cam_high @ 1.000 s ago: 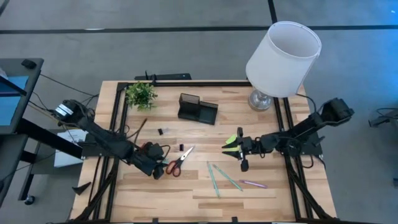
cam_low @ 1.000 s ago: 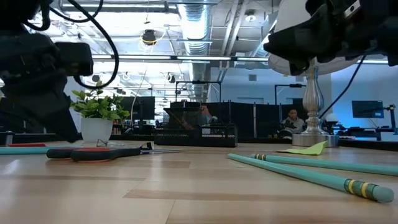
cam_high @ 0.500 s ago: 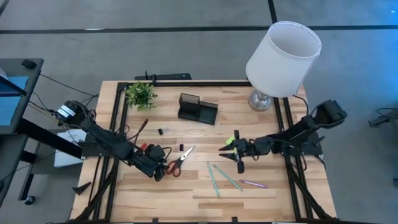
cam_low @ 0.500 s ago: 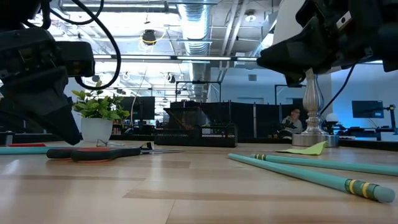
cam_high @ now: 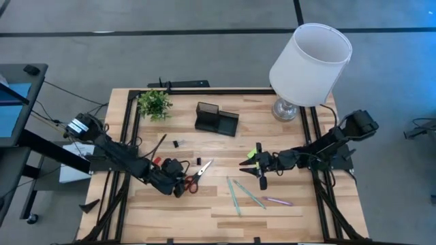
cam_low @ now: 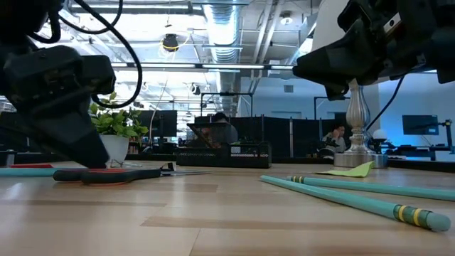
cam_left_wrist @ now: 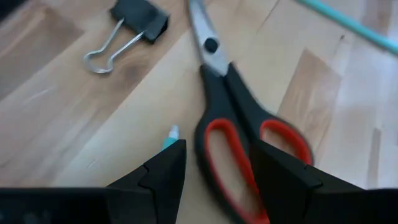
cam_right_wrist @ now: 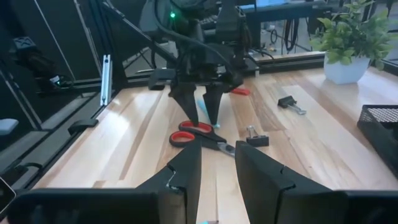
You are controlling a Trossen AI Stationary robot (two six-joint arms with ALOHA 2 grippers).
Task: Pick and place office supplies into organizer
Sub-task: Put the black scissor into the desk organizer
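Could go wrong in a few ways from here. Left claw [cam_left_wrist: 214, 171] open, low over the red handles of the scissors [cam_left_wrist: 239, 134], one finger outside a red loop and one over the black bar between the loops. Might close on just one loop, and then the scissors could swing or drop on the way up. Might also press on the handles and push the scissors flat along the worktop [cam_high: 204, 204]. Could bump the black clip [cam_left_wrist: 134, 25] just past the blades, or the tiny teal tip [cam_left_wrist: 169, 134] by one finger.

Right claw [cam_right_wrist: 217, 168] up above the worktop, open part way, nothing between its fingers. Scissors and left claw straight ahead of it, so a bump possible if both move in together.

Scissors flat on the wood, blades nearly shut, shiny metal with one screw, black and red handles. Thin and slippery-looking, so hard to lift cleanly. Teal pens [cam_high: 242, 192] and a pink pen [cam_high: 277, 201] just below the right claw. Lime-green note pad [cam_high: 255, 153] right beside that claw. Black organizer [cam_high: 216, 119] well beyond both claws, near the plant [cam_high: 154, 103] and the lamp [cam_high: 310, 61], looks open at the top.
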